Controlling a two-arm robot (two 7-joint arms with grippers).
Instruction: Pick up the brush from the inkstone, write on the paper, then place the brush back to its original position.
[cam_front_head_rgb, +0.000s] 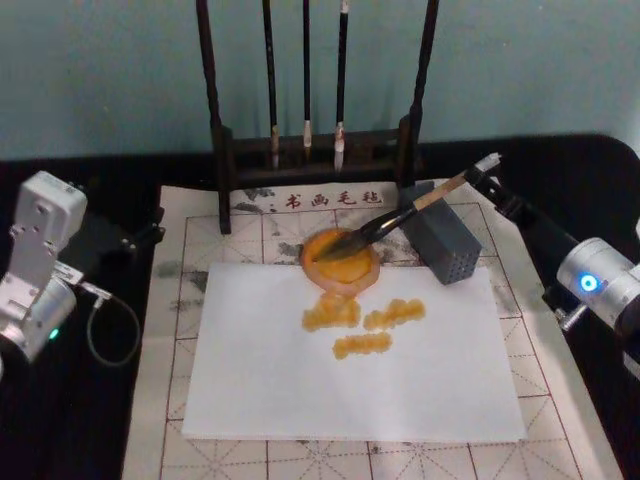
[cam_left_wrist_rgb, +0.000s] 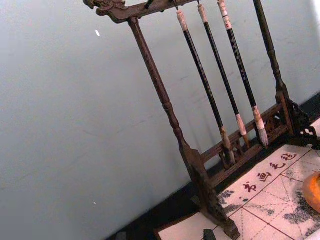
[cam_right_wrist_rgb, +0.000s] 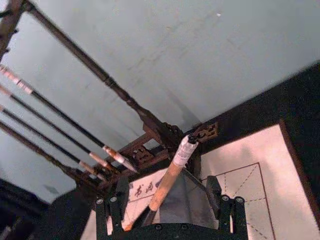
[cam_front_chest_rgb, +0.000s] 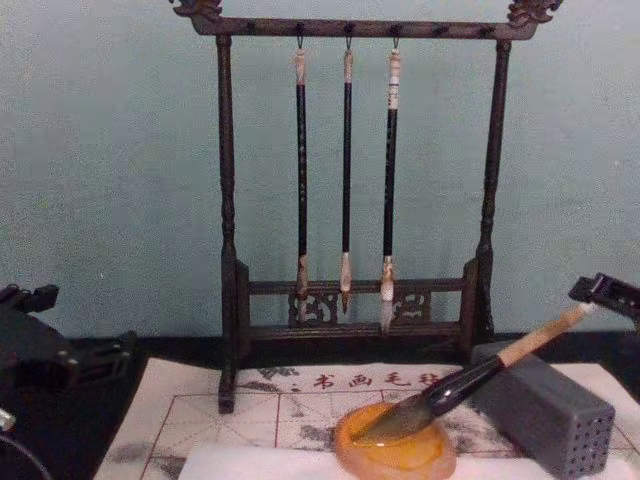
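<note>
The brush (cam_front_head_rgb: 400, 218) lies slanted, its dark tuft in the round orange inkstone (cam_front_head_rgb: 341, 258) and its tan handle propped on the grey block (cam_front_head_rgb: 442, 240). My right gripper (cam_front_head_rgb: 480, 176) reaches in from the right and sits open around the handle's upper end near the white cap. In the right wrist view the fingers (cam_right_wrist_rgb: 119, 192) stand well apart on either side of the brush (cam_right_wrist_rgb: 169, 176). The white paper (cam_front_head_rgb: 350, 400) carries three orange strokes (cam_front_head_rgb: 362, 322) just in front of the inkstone. My left gripper (cam_front_head_rgb: 118, 242) is parked at the table's left edge.
A dark wooden rack (cam_front_chest_rgb: 350, 180) with three thin hanging brushes (cam_front_chest_rgb: 346, 170) stands behind the inkstone. A gridded felt mat (cam_front_head_rgb: 200, 240) lies under the paper. The holed grey block sits right of the inkstone, close under my right arm (cam_front_head_rgb: 590, 275).
</note>
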